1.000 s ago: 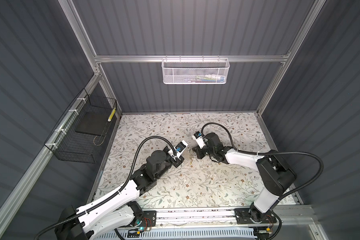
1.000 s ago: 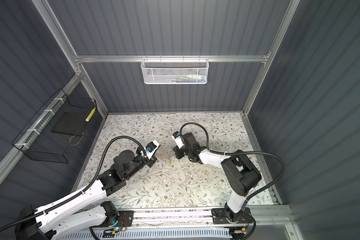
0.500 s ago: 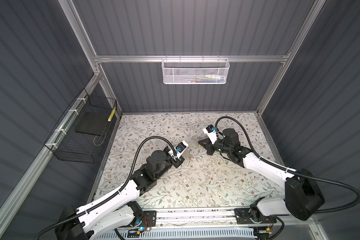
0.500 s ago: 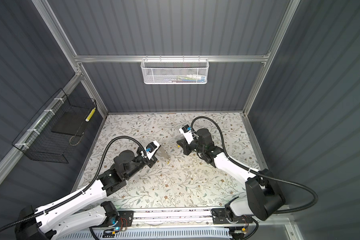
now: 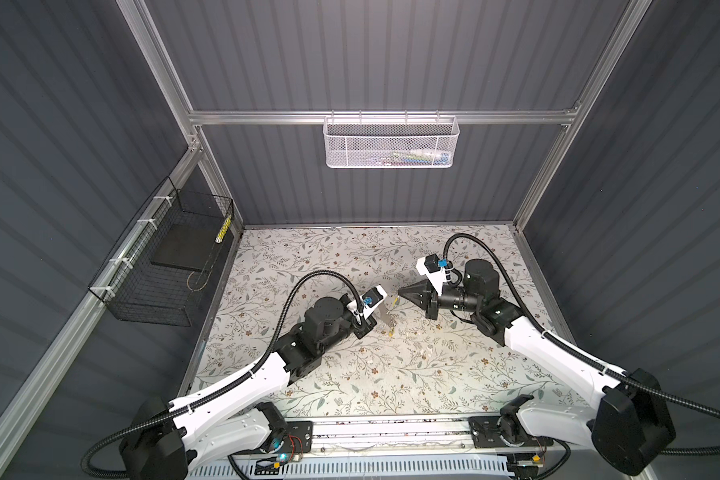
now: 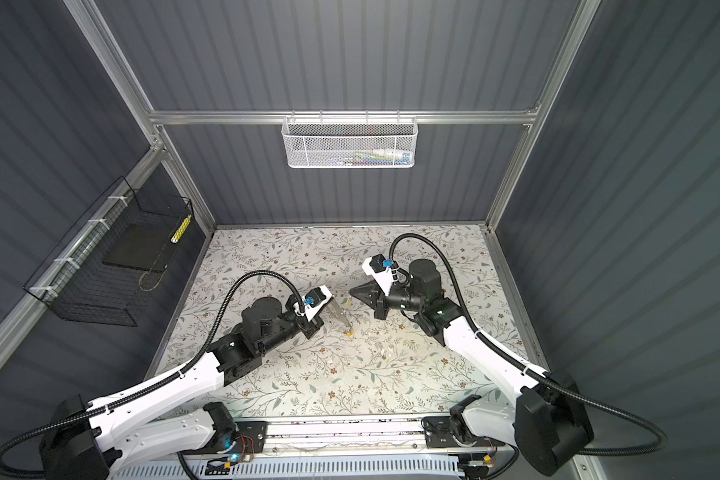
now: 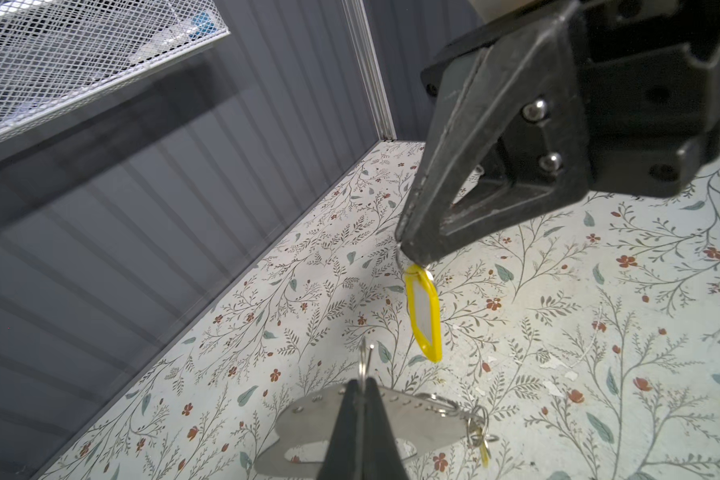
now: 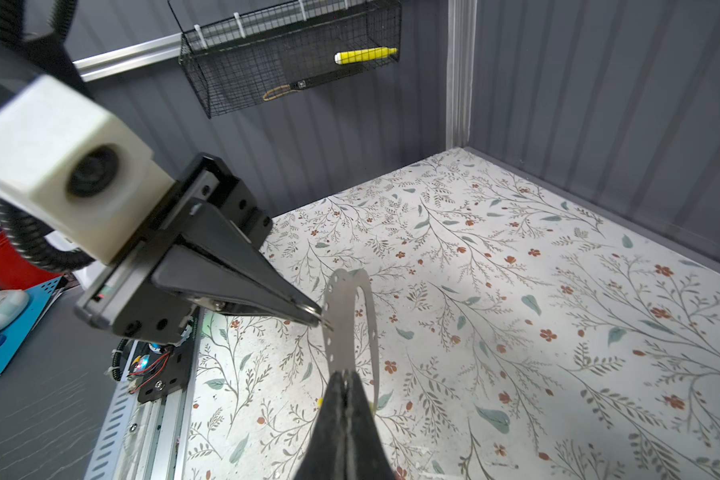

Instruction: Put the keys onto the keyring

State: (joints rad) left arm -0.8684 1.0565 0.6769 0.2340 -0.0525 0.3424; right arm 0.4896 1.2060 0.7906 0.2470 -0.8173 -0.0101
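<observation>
Keyring held over the table
The left gripper has it, the right gripper just behind and to its right — one key hangs from that gripper's tip, the other key at the keyring's front end. Wire basket on the left wall, mesh basket on the back wall.

Even overhead light, soft shadows, wide-angle edge distortion, close parts blurred
</observation>
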